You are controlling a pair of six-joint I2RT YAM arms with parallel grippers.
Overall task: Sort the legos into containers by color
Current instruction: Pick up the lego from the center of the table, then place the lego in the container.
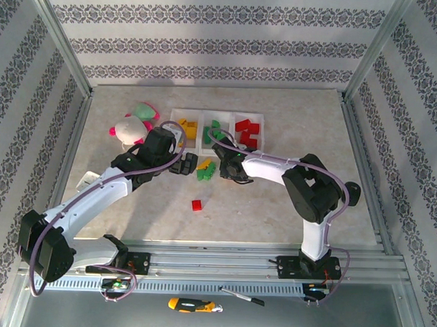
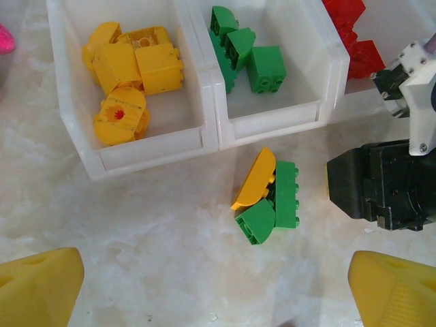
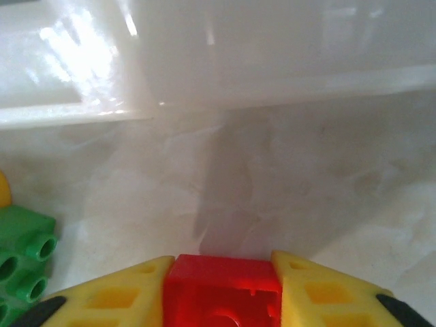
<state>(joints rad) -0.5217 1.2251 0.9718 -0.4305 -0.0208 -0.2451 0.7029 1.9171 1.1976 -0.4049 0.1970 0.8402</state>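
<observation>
Right hand [image 3: 221,303] grips red lego [image 3: 222,281], likely bound for containers [image 2: 204,136] | left hand [image 2: 218,289] splayed empty over stray legos [image 2: 286,197] on table [image 2: 136,238]

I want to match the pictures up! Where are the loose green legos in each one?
Top external: loose green legos mid-table, just in front of the bins.
Left wrist: center, below the bins' front wall.
Right wrist: bottom-left edge, left of the held red lego; the bins' wall runs across the top.
Shared landmark: the bins.
</observation>
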